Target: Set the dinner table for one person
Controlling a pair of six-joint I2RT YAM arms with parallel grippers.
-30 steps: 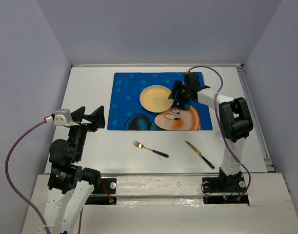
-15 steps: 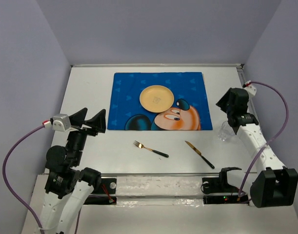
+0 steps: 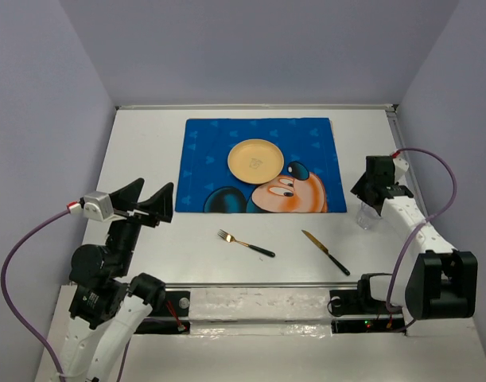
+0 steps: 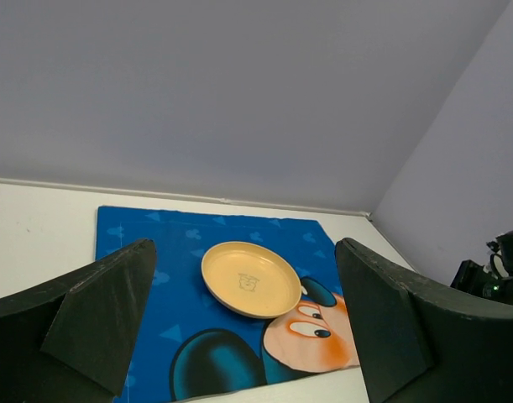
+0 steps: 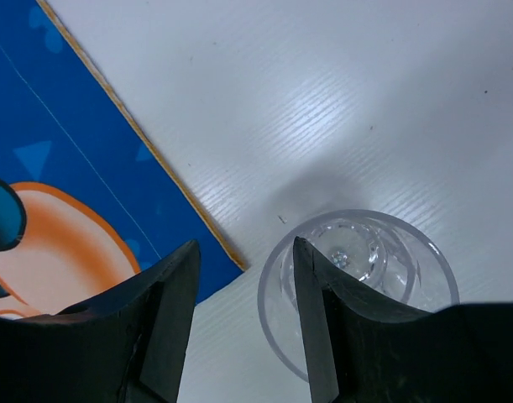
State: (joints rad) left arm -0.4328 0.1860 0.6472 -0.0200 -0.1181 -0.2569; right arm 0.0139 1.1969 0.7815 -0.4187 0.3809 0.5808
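Note:
The white dinner table (image 3: 143, 147) holds a blue cartoon-mouse placemat (image 3: 219, 143) with a yellow plate (image 3: 256, 159) on it. A fork (image 3: 245, 243) and a knife (image 3: 326, 251) lie on the table in front of the mat. A clear glass (image 3: 368, 216) stands upright just right of the mat's near right corner. My right gripper (image 3: 365, 199) is open just above the glass (image 5: 357, 252); in the right wrist view my right gripper (image 5: 244, 245) straddles the glass's left rim. My left gripper (image 3: 145, 199) is open, empty and raised at the left; the left wrist view (image 4: 243, 245) faces the plate (image 4: 250, 278).
Pale lavender walls close in the table at the back and both sides. The placemat's corner (image 5: 222, 252) lies close to the glass. A metal rail (image 3: 258, 284) runs along the near edge between the arm bases.
My right arm left the plate, swung to the right side of the table and is now just above the glass. The left gripper has barely moved.

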